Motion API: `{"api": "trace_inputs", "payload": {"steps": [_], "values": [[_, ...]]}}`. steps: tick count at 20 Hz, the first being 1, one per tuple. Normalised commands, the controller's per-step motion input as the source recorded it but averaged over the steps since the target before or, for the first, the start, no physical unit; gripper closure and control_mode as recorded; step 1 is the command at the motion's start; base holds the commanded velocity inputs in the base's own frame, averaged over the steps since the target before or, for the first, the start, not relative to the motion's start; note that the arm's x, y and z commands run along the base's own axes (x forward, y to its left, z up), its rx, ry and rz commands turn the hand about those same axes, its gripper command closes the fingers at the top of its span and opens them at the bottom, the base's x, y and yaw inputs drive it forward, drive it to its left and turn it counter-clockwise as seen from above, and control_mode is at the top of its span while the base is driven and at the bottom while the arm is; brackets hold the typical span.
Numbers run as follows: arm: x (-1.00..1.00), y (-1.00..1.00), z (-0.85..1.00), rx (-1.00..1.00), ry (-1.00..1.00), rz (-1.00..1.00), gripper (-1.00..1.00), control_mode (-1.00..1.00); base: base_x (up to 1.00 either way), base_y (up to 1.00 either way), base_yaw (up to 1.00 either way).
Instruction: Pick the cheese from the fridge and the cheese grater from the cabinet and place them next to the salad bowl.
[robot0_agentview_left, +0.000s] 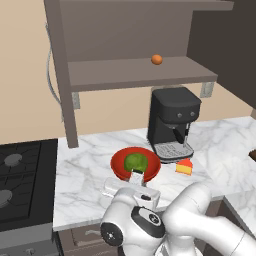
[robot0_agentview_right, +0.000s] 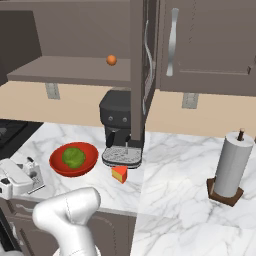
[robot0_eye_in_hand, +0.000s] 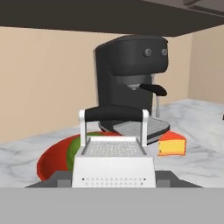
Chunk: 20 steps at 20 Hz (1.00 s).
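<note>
A small silver four-sided box grater (robot0_eye_in_hand: 113, 164) with a dark handle on top is seen low in the centre of the hand view, clasped upright between the jaws of the two-finger gripper (robot0_eye_in_hand: 113, 183). In the left base view the gripper (robot0_agentview_left: 136, 179) is seen at lower centre, at the near rim of the wide shallow red salad bowl (robot0_agentview_left: 120, 165) holding a green leafy ball. A small yellow-orange cheese wedge (robot0_agentview_left: 184, 167) with a red rind lies on the white marble counter (robot0_agentview_left: 85, 175) just right of the bowl, in front of a black coffee machine (robot0_agentview_left: 171, 122). A small orange ball (robot0_agentview_left: 157, 59) rests on the dark grey-brown cabinet shelf (robot0_agentview_left: 115, 72) in the upper centre.
</note>
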Motion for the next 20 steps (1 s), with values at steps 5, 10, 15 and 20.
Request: {"api": "trace_inputs", "payload": {"steps": [5, 10, 15, 20], "values": [[0.19, 0.0, -0.24, -0.01, -0.02, 0.0, 1.0, -1.0, 0.0, 0.0, 0.0], [0.2, 0.0, -0.26, -0.02, -0.04, 0.0, 1.0, -1.0, 0.0, 0.0, 0.0], [0.22, 0.0, -0.3, 0.0, -0.04, 0.0, 1.0, -1.0, 0.0, 0.0, 0.0], [0.24, 0.0, -0.26, 0.0, -0.02, 0.0, 1.0, -1.0, 0.0, 0.0, 0.0]]}}
